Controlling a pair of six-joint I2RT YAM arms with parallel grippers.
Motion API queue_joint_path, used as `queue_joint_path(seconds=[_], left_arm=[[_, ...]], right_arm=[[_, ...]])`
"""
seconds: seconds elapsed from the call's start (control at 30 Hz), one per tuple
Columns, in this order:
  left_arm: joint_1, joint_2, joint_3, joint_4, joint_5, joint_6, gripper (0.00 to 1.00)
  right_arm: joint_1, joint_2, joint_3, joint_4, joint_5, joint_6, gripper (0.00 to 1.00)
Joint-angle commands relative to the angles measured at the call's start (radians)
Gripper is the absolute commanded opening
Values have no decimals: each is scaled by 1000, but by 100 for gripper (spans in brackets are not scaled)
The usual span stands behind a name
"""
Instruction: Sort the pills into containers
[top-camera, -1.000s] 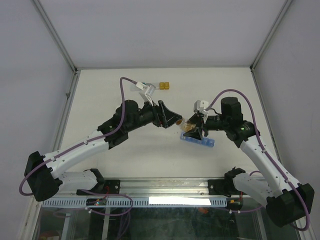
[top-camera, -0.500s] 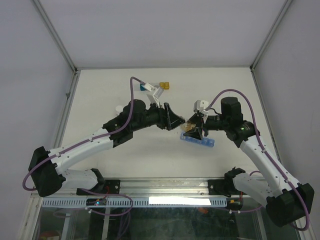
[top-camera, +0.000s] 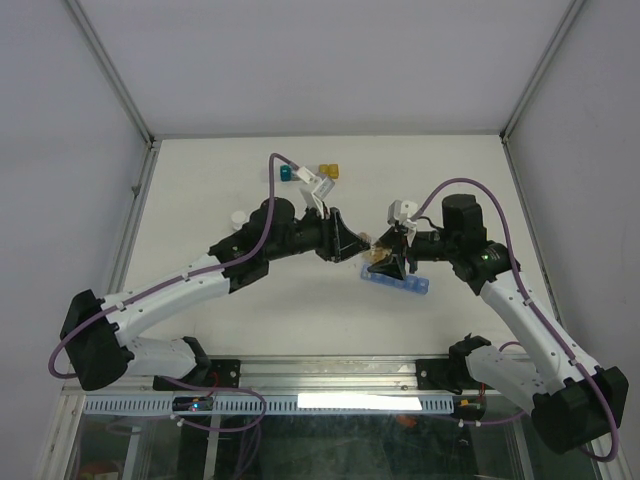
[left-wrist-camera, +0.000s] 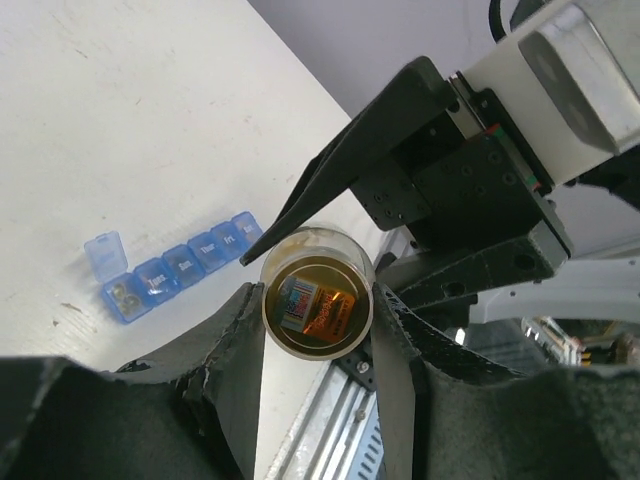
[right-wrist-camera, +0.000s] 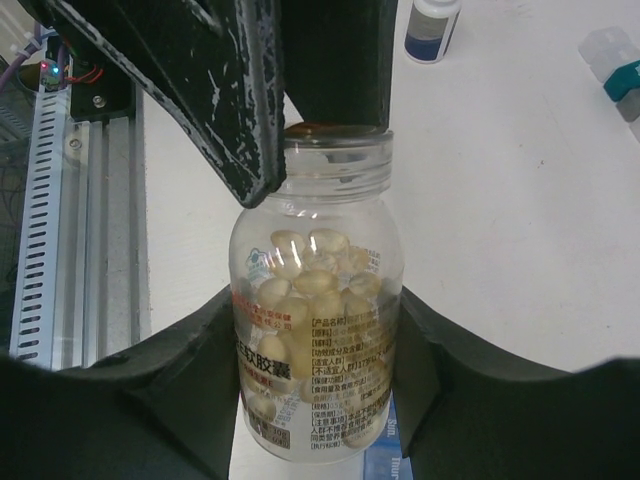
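My right gripper is shut on a clear pill bottle and holds it by the body, neck towards the left arm. Pale tan pills fill the bottle, and the neck has a gold-coloured cap on. My left gripper has its fingers against both sides of the bottle's mouth. The blue strip of containers lies on the table below the bottle. Its end lid stands open, with pills in that compartment.
Yellow cubes and a teal cube sit at the back. A small white piece lies left of the left arm. A small white-and-blue bottle stands on the table. The metal rail runs along the near edge.
My left arm has moved slightly and closed its fingers on the bottle's mouth. The teal cube and the small white piece have come into view. The right arm has not moved.
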Motion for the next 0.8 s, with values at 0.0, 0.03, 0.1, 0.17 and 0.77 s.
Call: queue_joint_path(seconds=[0.0, 0.03, 0.1, 0.17, 0.77], left_arm=[[-14, 38, 28, 52, 212, 138, 14], [-14, 46, 22, 63, 268, 201, 12], [-12, 64, -1, 74, 379, 387, 8], [2, 87, -7, 49, 521, 613, 4], [204, 24, -182, 576, 482, 545, 99]], right_arm=[[-3, -7, 12, 58, -15, -7, 0], [-2, -8, 12, 58, -16, -6, 0], [-1, -9, 12, 58, -21, -7, 0], [-2, -9, 12, 58, -23, -7, 0], [-3, -9, 13, 47, -22, -19, 0]])
